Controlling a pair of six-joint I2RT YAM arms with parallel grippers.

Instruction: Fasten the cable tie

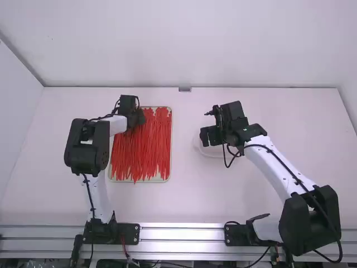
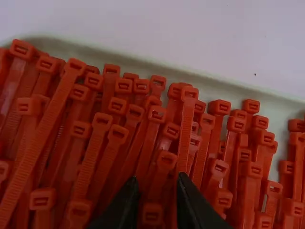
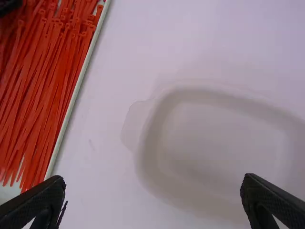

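A heap of red cable ties (image 1: 142, 145) fills a flat white tray (image 1: 169, 167) left of the table's middle. My left gripper (image 1: 133, 113) is down at the tray's far end. In the left wrist view the left gripper (image 2: 156, 191) is narrowly open, its black fingertips (image 2: 127, 200) pushed in among the tie heads (image 2: 157, 114), with one or two ties lying between them. My right gripper (image 1: 213, 134) hangs wide open over a clear shallow container (image 1: 207, 149), which is the container (image 3: 214, 143) seen between the spread fingers (image 3: 33, 200) of the right gripper (image 3: 152, 210).
The tray's pale rim (image 2: 214, 88) runs just past the tie heads, with bare white table beyond. The tray edge (image 3: 76, 100) and the ties (image 3: 33, 81) lie a short way beside the clear container. Walls enclose the table at the back and sides.
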